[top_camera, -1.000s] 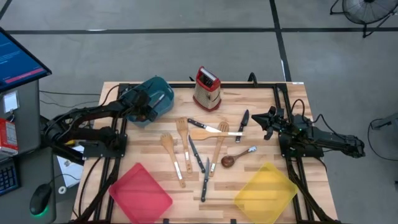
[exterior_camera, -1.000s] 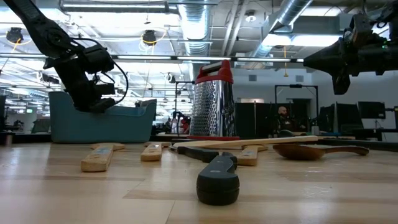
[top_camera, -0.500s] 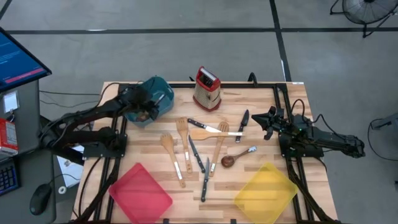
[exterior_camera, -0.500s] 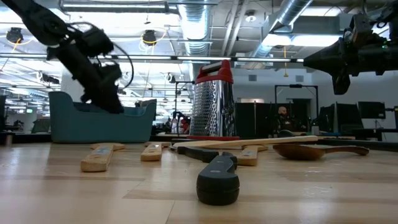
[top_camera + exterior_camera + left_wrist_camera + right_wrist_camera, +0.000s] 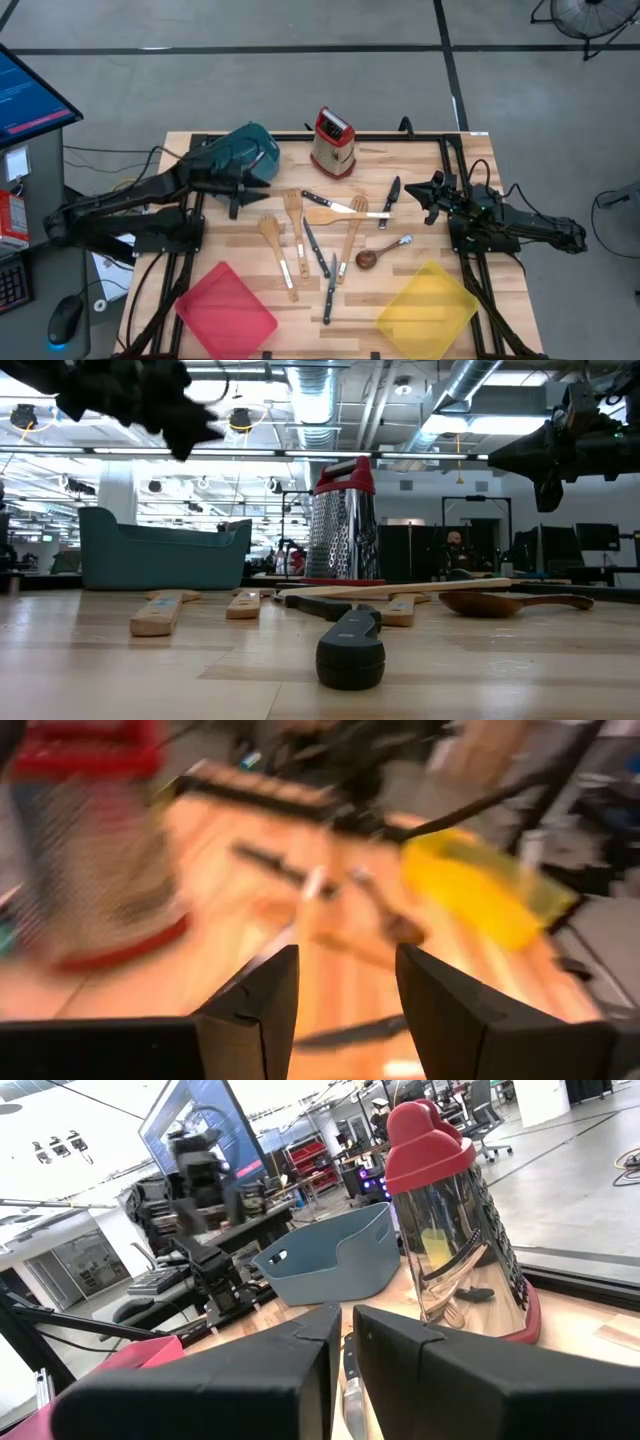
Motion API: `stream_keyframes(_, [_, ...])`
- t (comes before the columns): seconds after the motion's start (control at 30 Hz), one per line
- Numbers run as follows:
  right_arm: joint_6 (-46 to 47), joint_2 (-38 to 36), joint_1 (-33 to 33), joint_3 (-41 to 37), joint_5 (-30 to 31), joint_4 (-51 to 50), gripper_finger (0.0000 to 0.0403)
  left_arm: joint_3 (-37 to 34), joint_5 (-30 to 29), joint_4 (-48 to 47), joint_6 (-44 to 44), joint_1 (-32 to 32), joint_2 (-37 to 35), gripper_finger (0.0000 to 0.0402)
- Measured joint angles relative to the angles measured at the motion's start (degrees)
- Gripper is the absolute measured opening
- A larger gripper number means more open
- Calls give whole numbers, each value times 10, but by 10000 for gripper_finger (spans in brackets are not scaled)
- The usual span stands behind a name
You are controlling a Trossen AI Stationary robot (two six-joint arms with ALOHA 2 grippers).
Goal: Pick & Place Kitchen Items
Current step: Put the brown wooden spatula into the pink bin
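At the bottom centre of the low view, nearest my camera, a black knife handle (image 5: 350, 648) lies end-on on the pale wooden counter (image 5: 500, 670), with light wooden spatula ends (image 5: 157, 612) just behind it. From above, that loose cluster of wooden spoons and slotted spatulas (image 5: 272, 240), black-handled steel knives (image 5: 327, 292) and a dark wooden spoon (image 5: 367, 258) sits in the middle of the frame, apparently untouched.

What has changed is my left arm. A second ago its fingers were down inside the teal plastic bin (image 5: 247, 155) at the upper left of the counter; now the left gripper (image 5: 236, 188) has lifted out and swung toward the centre, hanging just beside the bin's near edge. In the left wrist view its fingers (image 5: 262, 1000) stand partly apart with nothing between them, so I read that as a drop-off just finished: one item is in the teal bin and the arm is free to fetch the next. The closest candidates look to be the light spatulas just right of it.

Further back, the red-topped steel box grater (image 5: 332, 142) stands upright at the top centre. My right gripper (image 5: 432, 195) has not moved, waiting at the right edge with fingers (image 5: 290, 1370) pressed together and empty.
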Motion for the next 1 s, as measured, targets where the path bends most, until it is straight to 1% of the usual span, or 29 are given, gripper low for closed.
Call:
stream_keyframes(0.07, [0, 0, 0, 0, 0, 0, 44, 0, -4, 26, 13, -34, 4, 149])
stream_keyframes(0.17, [0, 0, 0, 0, 0, 0, 44, 1, -18, 57, 27, -70, 30, 149])
stream_keyframes(0.33, [0, 0, 0, 0, 0, 0, 44, 5, -26, 60, 54, -99, 106, 149])
stream_keyframes(0.53, [1, 0, 0, 0, -2, 0, 44, 60, -4, 61, 115, -129, 223, 149])
stream_keyframes(0.63, [16, 0, 0, 0, -2, 0, 44, 90, -3, 60, 123, -142, 275, 149])
stream_keyframes(0.7, [21, 0, 0, 0, -2, 4, 44, 106, -3, 60, 115, -148, 294, 149])
stream_keyframes(0.77, [21, 0, 0, 3, -2, 21, 44, 117, -3, 60, 103, -153, 299, 149])
stream_keyframes(0.83, [12, 1, 1, 16, -2, 22, 44, 125, -3, 60, 99, -155, 285, 149])
stream_keyframes(0.9, [-17, 7, 1, 34, -2, 26, 48, 127, -5, 60, 90, -155, 257, 149])
stream_keyframes(1.0, [-43, 48, 1, 53, 14, 19, 55, 128, -13, 60, 66, -154, 199, 149])
